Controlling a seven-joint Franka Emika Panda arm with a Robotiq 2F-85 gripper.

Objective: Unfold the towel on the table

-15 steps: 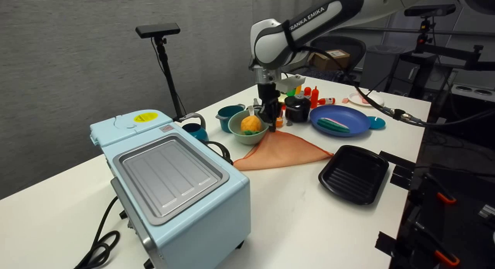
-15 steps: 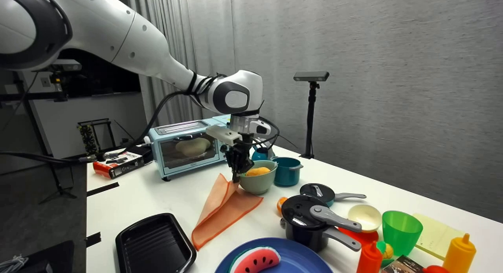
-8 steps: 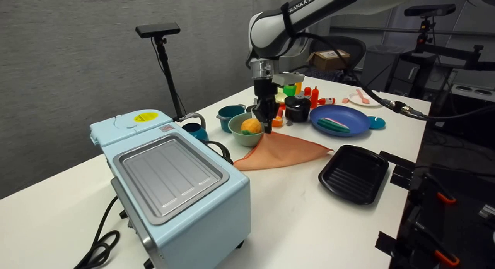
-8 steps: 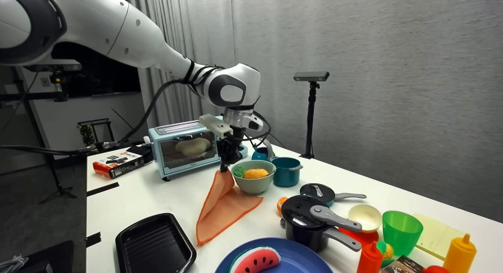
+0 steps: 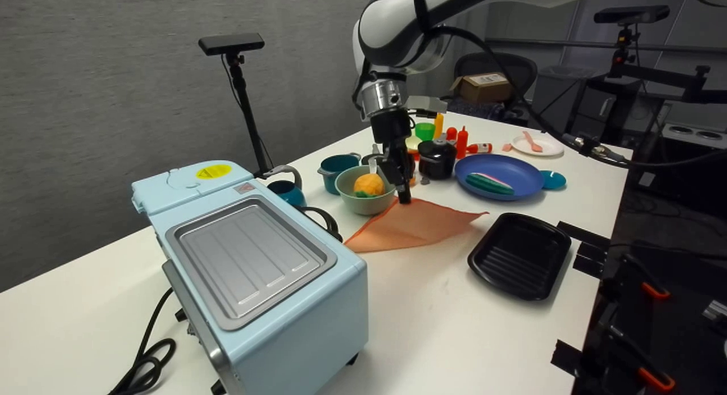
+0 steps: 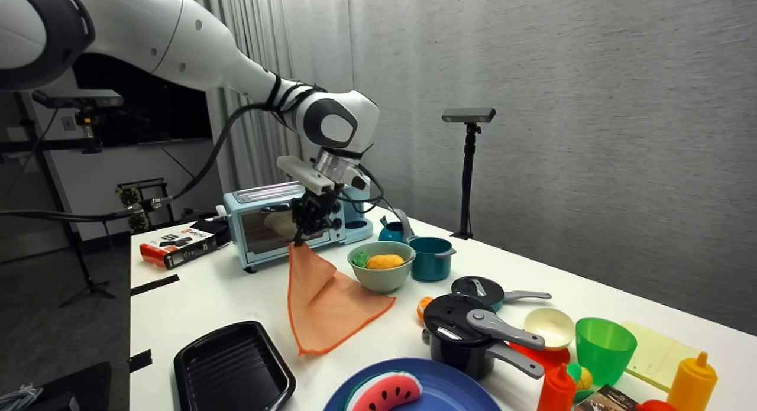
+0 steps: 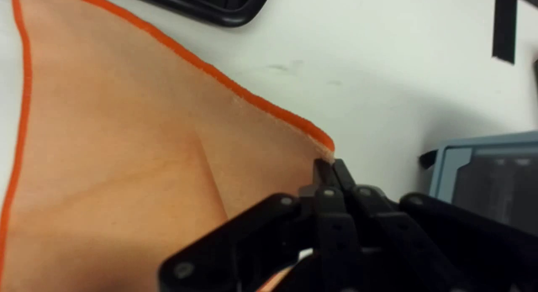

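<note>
The gripper is clenched on a corner of the orange towel, its black fingers nearly together where the cloth meets their tips. In an exterior view that corner is held up off the white table, and the fabric slopes down from it to lie on the surface between the pale green bowl and the black ribbed pan. A brighter orange hem runs along the towel's edges, and in the wrist view a crease shows within the cloth. One lower corner points toward the blue plate, which bears a toy watermelon slice; another lies near the bowl and a small orange fruit. Whether the cloth touches the bowl cannot be told. Inside the bowl sit a rounded orange item and something green, and a teal pot stands just beside it. The light blue toaster oven stands behind the gripper in that same exterior view.
</note>
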